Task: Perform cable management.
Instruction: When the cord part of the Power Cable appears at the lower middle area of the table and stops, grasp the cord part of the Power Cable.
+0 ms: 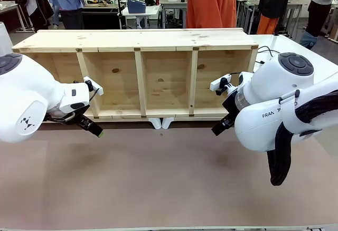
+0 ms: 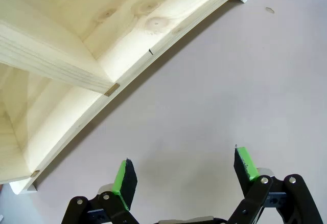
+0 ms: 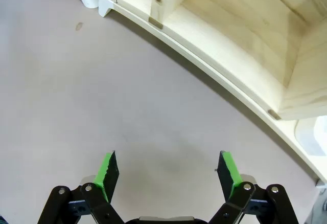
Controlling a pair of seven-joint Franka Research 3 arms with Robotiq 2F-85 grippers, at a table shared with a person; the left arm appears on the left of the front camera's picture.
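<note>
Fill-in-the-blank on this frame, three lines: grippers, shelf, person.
The left gripper and right gripper are both ___, holding nothing.
The wooden shelf shows ___ compartments toward the robot.
The person standing right behind the shelf wears an ___ top.
Missing words: open; four; orange.

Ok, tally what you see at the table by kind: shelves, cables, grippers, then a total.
Wooden shelf: 1
Thin black cable, by the shelf's right end: 1
Grippers: 2, the left gripper and the right gripper, both open
Total: 4
</note>
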